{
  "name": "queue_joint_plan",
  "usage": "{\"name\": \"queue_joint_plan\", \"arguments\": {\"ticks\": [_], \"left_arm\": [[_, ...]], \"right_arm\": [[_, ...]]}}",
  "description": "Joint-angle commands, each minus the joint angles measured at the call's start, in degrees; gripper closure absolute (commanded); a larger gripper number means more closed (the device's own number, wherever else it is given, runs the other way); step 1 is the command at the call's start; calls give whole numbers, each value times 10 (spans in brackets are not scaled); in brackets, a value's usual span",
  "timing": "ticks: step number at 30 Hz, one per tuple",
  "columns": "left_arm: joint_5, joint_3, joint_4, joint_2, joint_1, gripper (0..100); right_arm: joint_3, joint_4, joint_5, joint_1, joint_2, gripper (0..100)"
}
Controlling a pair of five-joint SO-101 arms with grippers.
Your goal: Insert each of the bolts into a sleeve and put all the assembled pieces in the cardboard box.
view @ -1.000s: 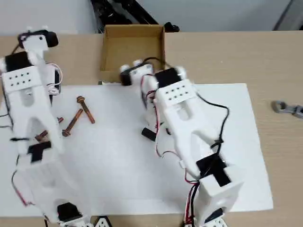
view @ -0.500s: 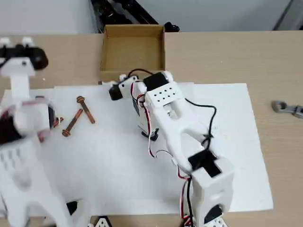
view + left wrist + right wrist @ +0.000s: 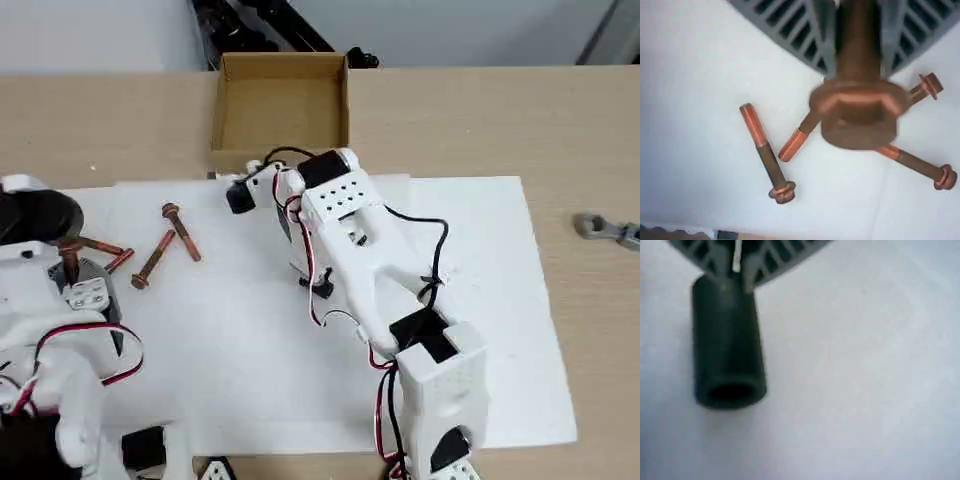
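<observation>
Nothing legible found: no text, label, brand, number or sign can be read. Surfaces checked: the cardboard box (image 3: 283, 100), the white sheet (image 3: 250, 340) and the bolts (image 3: 182, 234). None carries a readable marking.

The held bolt (image 3: 858, 112), blurred, ran off the picture's edge and hid the threaded end of a lying bolt (image 3: 917, 167). The end of the sleeve (image 3: 728, 347) under the right gripper's fingers was hidden, its outline blurred.
</observation>
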Motion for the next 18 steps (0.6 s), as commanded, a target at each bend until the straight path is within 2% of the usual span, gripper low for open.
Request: {"name": "queue_joint_plan", "arguments": {"ticks": [1,6,18], "left_arm": [[5,0,-18,-6,0,995],[5,0,-18,-5,0,995],[5,0,-18,-4,0,995]], "right_arm": [[-36,-3,11,-5,-7,906],[-34,-2,11,-10,0,842],[4,-14,23,-42,0,843]]}}
